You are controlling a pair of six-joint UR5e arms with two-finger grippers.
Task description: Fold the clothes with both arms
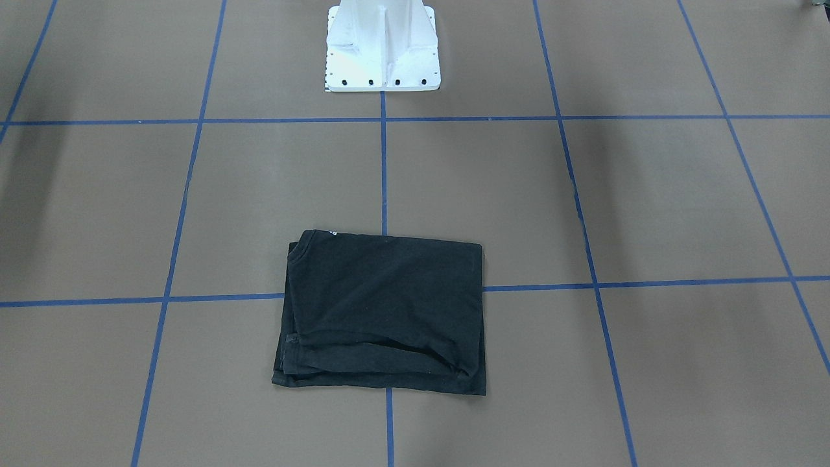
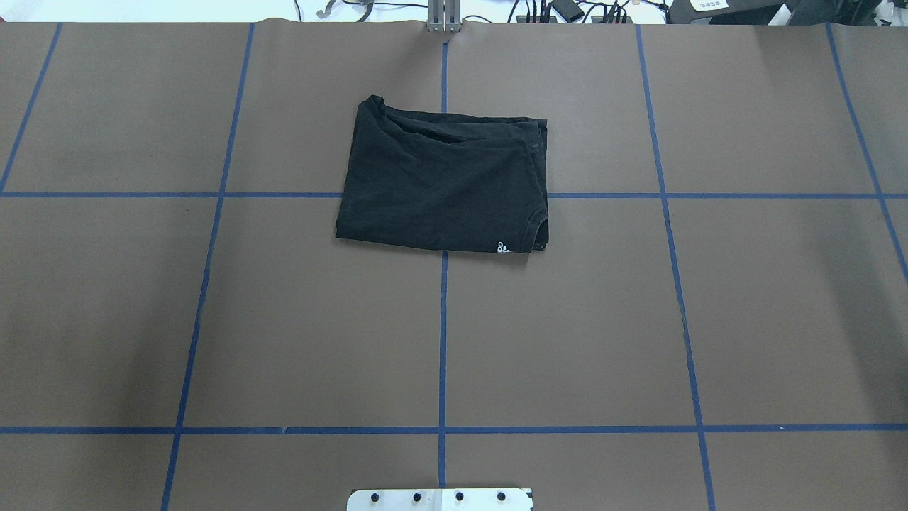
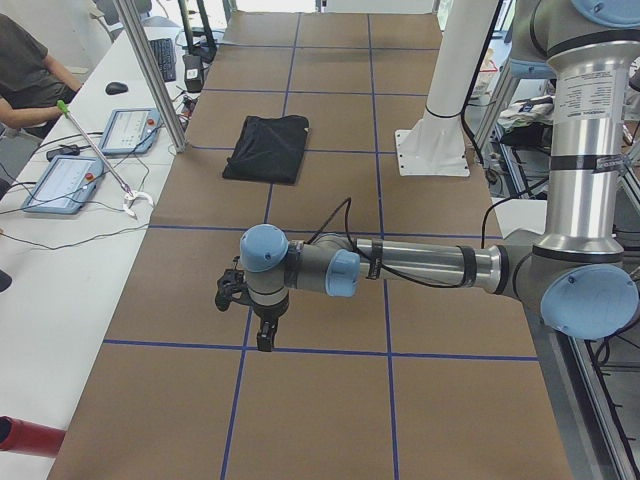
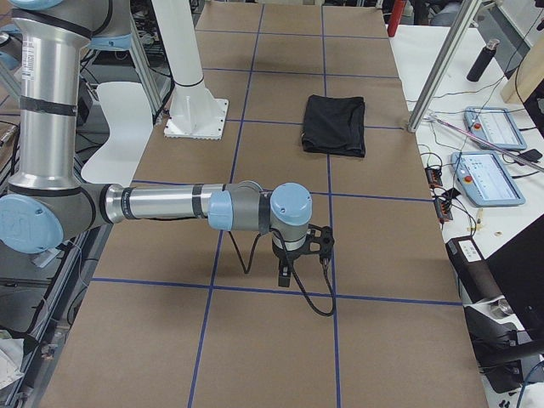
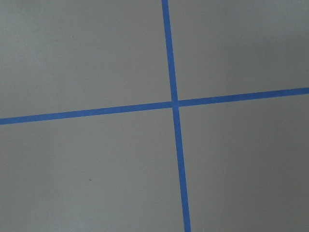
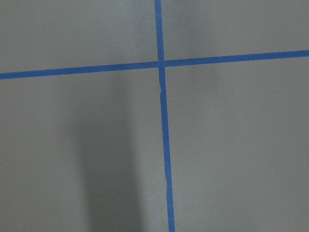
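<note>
Black T-shirt (image 1: 382, 311) lies folded, lower centre, on the brown bench (image 1: 648, 194); I cannot tell the grip of the left tool (image 3: 262, 335) or right tool (image 4: 285, 274).

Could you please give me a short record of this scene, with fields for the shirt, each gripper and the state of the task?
shirt: black T-shirt, folded into a rough rectangle, lying on the table
logo: only a small white bit shows at one corner
left gripper: over bare table, far from the shirt, no cloth in it; open or shut cannot be told
right gripper: likewise empty over bare table, at the table's other end; open or shut cannot be told either
contact: neither gripper touches the shirt
task state: the shirt looks already folded
</note>
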